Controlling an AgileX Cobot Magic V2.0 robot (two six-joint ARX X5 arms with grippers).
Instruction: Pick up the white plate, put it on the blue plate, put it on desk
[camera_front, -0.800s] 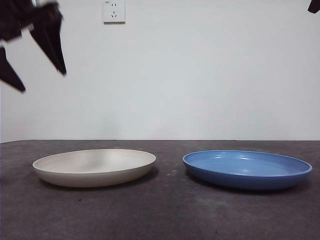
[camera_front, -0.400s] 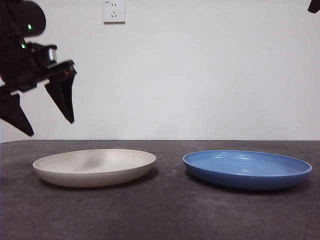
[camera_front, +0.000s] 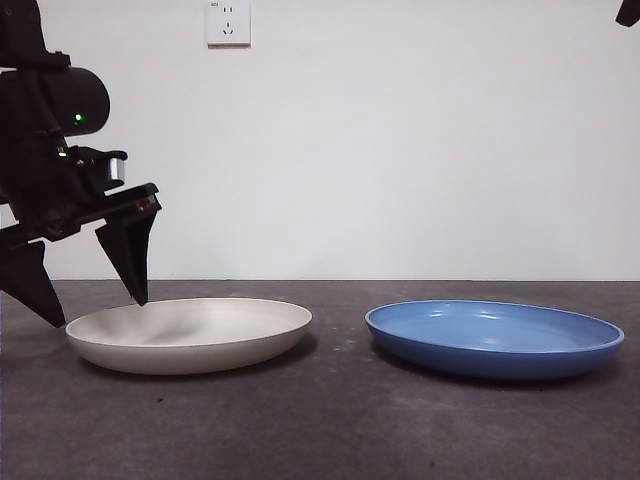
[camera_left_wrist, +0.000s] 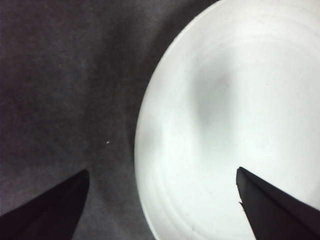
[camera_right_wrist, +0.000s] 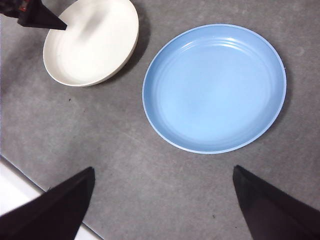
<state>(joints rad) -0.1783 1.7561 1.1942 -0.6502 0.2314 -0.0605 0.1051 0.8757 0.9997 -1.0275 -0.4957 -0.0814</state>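
The white plate (camera_front: 189, 333) sits flat on the dark surface (camera_front: 330, 430), toward its left side. The blue plate (camera_front: 494, 338) sits flat beside it, toward the right side, with a gap of bare surface between the two. The left gripper (camera_front: 90, 300) hangs low over the left rim of the white plate. Its jaws are spread wide, one tip over the inside of the plate and one outside the rim. It grips nothing. The right gripper (camera_right_wrist: 160, 175) waits high above the surface near the blue plate, jaws wide apart and holding nothing.
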